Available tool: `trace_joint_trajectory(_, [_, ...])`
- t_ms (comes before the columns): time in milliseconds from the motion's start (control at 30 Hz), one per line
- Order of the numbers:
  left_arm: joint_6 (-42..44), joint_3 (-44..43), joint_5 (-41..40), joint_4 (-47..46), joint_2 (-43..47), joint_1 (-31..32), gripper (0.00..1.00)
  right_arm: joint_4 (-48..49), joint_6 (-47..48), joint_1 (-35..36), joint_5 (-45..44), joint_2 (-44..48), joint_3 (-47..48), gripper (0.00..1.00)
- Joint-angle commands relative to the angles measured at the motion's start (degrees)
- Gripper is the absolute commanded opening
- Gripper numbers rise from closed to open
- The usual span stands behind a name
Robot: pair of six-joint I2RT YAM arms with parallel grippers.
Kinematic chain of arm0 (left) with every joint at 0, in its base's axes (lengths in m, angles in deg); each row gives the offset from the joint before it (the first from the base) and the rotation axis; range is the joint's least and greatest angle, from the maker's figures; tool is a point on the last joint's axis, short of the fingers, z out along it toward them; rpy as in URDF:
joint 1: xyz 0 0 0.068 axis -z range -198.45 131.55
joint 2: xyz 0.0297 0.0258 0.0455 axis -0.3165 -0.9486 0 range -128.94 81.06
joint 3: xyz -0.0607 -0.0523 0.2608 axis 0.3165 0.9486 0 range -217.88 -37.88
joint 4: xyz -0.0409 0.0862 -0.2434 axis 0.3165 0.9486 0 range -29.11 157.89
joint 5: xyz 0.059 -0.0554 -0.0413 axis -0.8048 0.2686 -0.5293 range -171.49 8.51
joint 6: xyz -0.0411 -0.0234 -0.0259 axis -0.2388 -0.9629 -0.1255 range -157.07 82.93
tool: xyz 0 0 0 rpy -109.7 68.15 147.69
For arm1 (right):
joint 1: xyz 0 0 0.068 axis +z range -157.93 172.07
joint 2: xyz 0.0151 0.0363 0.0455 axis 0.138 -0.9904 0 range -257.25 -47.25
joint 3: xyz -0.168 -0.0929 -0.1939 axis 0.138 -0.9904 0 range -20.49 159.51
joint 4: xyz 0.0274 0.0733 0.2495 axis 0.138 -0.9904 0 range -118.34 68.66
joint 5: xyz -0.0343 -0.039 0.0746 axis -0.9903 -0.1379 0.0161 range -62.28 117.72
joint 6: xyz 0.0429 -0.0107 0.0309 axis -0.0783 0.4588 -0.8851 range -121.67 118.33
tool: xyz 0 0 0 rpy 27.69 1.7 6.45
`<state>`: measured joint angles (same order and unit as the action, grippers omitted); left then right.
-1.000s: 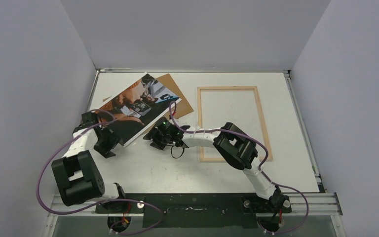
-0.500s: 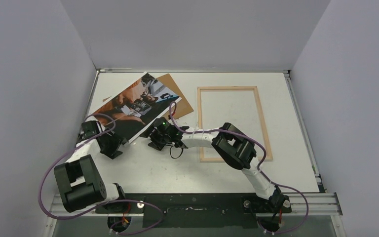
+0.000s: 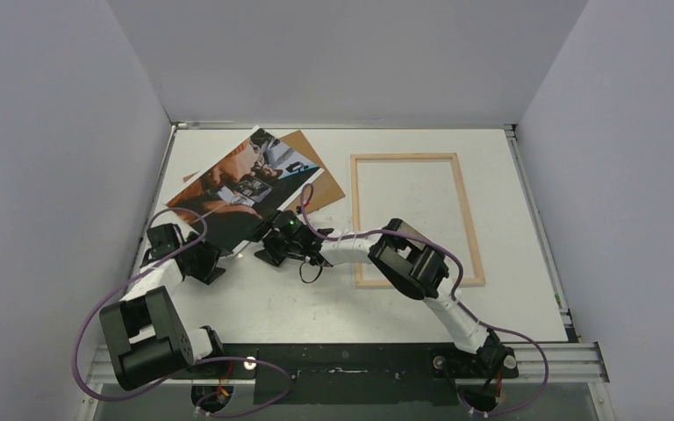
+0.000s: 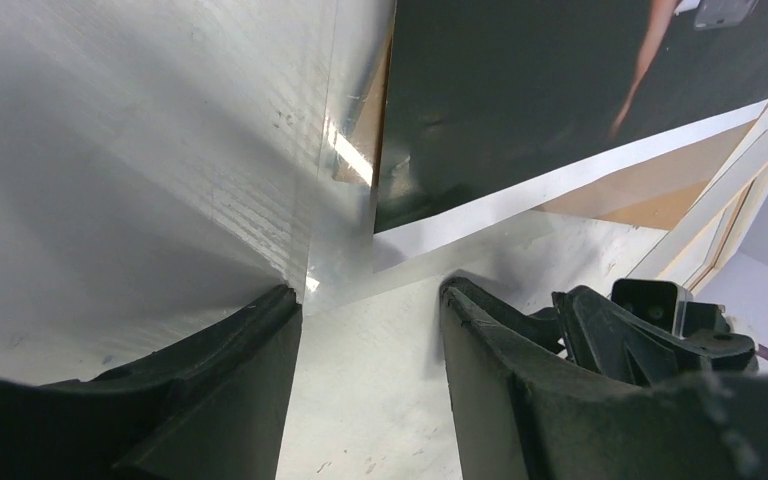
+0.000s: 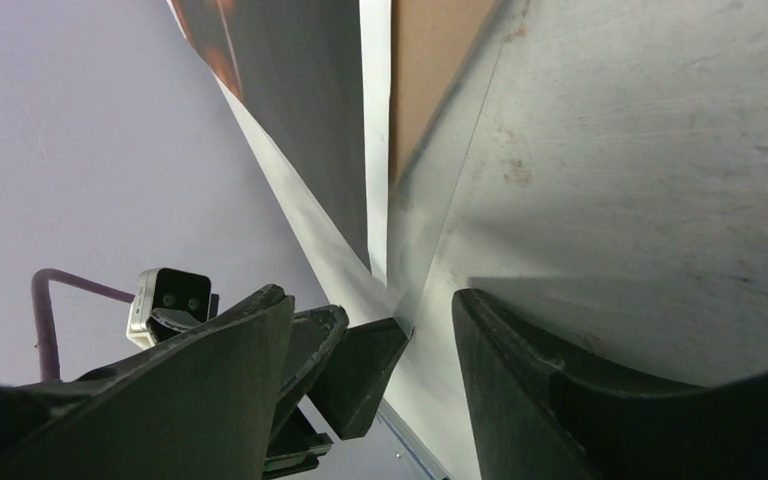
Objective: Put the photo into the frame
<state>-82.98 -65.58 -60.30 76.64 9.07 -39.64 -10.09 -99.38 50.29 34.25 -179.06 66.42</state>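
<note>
White tabletop point(image 3: 254, 298), grey walls around. Photo point(image 3: 228, 189) lies skewed, well left of the frame point(image 3: 468, 219), partly over a brown hardboard sheet point(image 3: 323, 175). Print looks thin, light, floppy and glossy. It would likely crease or slip, so it is best taken by the white border at a corner. Left tool point(image 4: 368, 290) and right tool point(image 5: 368, 300) both stand unclenched, nothing pinched. The right is nearer the frame. A print corner points into each gap.
</note>
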Motion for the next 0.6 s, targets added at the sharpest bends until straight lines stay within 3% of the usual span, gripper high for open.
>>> trace_joint_trajectory(0, [-0.7,1.0,2.4,-0.9,1.2,-0.4,0.51,-5.1,1.6,0.3,-2.2,-4.4,-1.7,0.58])
trace_joint_trajectory(267, [-1.7,1.2,4.1,1.1,1.5,-0.5,0.49,4.3,3.9,0.6,-2.9,-4.6,-6.6,0.49])
trace_joint_trajectory(567, [-0.6,-1.0,3.4,4.8,-1.1,-0.5,0.48,7.0,6.2,0.6,-3.1,-5.5,-5.7,0.53])
